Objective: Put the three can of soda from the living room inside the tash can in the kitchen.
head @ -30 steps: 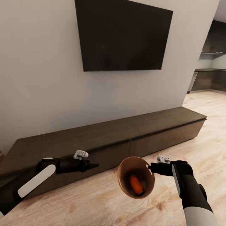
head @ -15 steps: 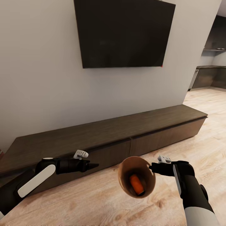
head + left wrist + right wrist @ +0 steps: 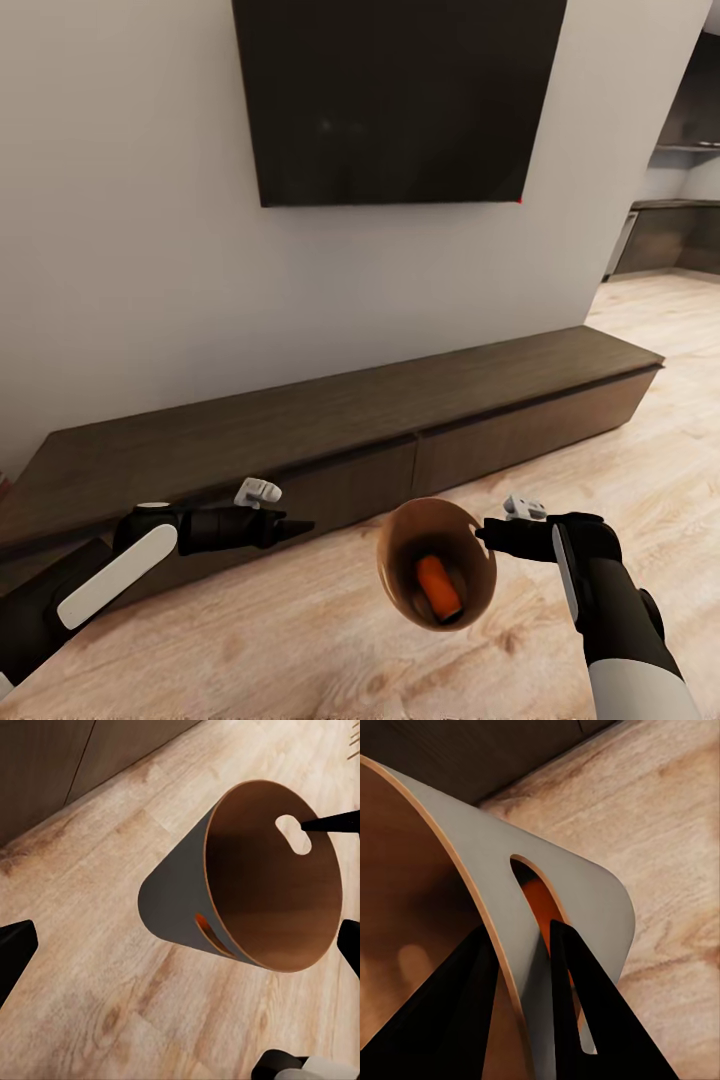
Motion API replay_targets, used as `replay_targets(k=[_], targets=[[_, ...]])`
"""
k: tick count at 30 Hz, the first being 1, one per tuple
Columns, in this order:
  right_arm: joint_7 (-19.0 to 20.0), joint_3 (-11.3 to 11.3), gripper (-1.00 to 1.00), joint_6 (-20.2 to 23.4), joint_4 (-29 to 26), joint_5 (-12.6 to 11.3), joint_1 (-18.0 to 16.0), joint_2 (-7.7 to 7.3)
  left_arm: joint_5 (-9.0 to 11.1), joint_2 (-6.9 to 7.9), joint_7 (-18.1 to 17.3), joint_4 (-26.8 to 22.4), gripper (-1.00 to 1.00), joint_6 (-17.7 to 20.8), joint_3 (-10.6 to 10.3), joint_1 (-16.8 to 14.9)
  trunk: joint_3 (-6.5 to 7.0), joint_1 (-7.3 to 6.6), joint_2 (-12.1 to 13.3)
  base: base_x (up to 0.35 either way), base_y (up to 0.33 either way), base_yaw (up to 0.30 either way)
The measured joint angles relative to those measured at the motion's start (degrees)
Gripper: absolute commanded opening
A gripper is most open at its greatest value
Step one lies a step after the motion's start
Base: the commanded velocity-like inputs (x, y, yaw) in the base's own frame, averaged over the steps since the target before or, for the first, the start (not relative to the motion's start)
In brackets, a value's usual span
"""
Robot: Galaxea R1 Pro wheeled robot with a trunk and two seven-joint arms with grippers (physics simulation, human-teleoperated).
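Now right gripper [image 3: 487, 533] clamped on copper bin [image 3: 400, 560] rim w/ 1 orange can [image 3: 438, 587] inside. Left gripper [image 3: 298, 525] holds nothing; fingers spread apart in wrist view.

1. Setting: a home, seen from the living room, rendered in simulation.
2. Dark flat TV [image 3: 395, 100] mounted on a plain pale wall [image 3: 120, 250].
3. Long low dark-wood media cabinet [image 3: 330, 440] runs along the wall base, with two flat fronts below its top.
4. Light wood plank floor [image 3: 660, 420] extends past the wall's end.
5. Beyond that corner, at the head view's right: dark kitchen cabinets [image 3: 680, 235] and a shelf [image 3: 690, 148], indicating an adjoining kitchen.
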Motion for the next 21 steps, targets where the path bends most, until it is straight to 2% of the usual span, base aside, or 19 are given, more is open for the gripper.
replay_targets(k=[21], targets=[[-0.1, -0.1, -1.00, 0.0, 0.0, 0.1, 0.0, 0.00, 0.0, -0.07, 0.0, 0.1, 1.00, 0.0, 0.0, 0.0, -1.96, 0.00, 0.0, 0.000, 0.000, 0.000]])
